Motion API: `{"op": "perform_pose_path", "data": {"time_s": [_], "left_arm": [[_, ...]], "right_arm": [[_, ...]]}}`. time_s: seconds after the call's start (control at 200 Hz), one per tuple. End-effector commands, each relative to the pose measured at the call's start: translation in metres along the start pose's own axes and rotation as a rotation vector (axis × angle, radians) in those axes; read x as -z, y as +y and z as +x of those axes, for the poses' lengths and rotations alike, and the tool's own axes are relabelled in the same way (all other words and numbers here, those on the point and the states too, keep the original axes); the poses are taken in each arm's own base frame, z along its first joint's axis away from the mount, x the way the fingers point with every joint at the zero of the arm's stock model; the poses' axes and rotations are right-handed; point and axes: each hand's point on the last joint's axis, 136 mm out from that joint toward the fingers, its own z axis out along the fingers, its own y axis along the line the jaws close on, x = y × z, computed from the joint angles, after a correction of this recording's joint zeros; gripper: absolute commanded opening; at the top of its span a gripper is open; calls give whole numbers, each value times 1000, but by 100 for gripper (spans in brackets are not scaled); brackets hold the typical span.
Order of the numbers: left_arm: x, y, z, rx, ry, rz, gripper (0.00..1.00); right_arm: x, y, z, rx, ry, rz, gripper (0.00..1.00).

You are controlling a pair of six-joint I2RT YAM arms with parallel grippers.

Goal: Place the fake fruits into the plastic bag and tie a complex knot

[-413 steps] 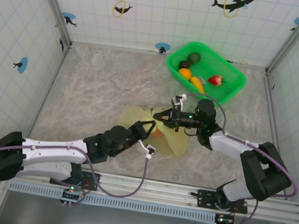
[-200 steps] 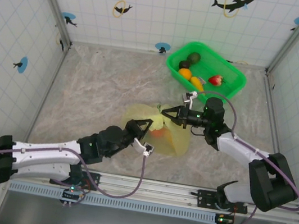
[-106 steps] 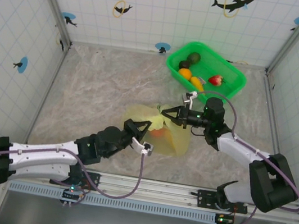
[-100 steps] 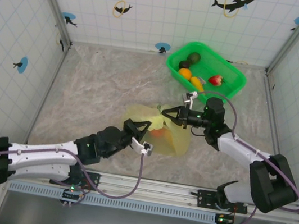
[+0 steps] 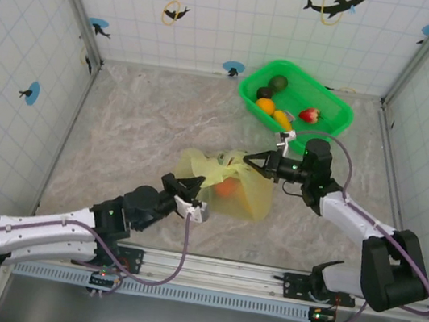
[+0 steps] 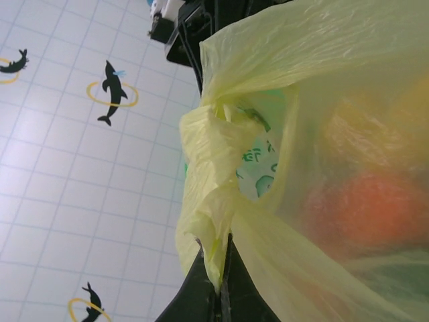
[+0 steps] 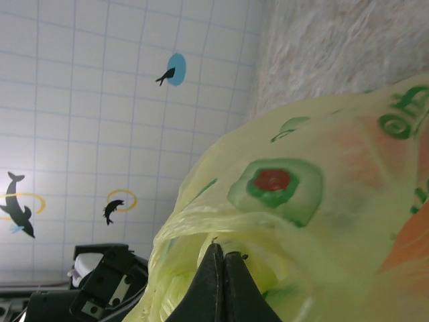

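In the top view, the thin translucent pale yellow-green plastic bag (image 5: pixel 242 201) sits mid-worktop, with an orange fake fruit (image 5: pixel 226 187) showing through it. Your left gripper (image 5: pixel 192 187) meets the bag at its 8 o'clock and your right gripper (image 5: pixel 250 160) at its 1 o'clock. Both sets of jaws are pressed together on bag film and draw it opposite ways, which I judge is to tension the handles for tying. Further out at 1 o'clock, the bright green rectangular plastic basket (image 5: pixel 250 93) holds more fruits, close behind your right wrist. Bare worktop lies from 9 to 12 o'clock.

In the left wrist view, the jaws at 6 o'clock pinch a bunched pale yellow handle strip (image 6: pixel 208 221). The orange fruit glows through the wall at 3 o'clock. I cannot tell whether the gathered film above is a knot.

In the right wrist view, the jaws at 6 o'clock are closed on a folded rim of the bag. A green-and-red printed mark (image 7: pixel 275 184) sits just above them, and the left gripper waits at 8 o'clock.
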Motion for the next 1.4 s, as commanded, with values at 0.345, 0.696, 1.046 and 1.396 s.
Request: {"op": "perform_pose_path", "data": {"time_s": [0.345, 0.696, 1.046, 1.396], "left_arm": [[0, -29, 4, 227, 25, 125, 0], [-8, -44, -18, 260, -40, 255, 0], [-8, -28, -23, 643, -35, 267, 0], [-13, -16, 5, 1018, 70, 345, 0]], "right_arm": [[13, 36, -32, 188, -110, 14, 0], [-19, 59, -22, 367, -18, 82, 0], [16, 60, -64, 446, -217, 200, 0], [43, 25, -73, 376, -302, 300, 0]]}}
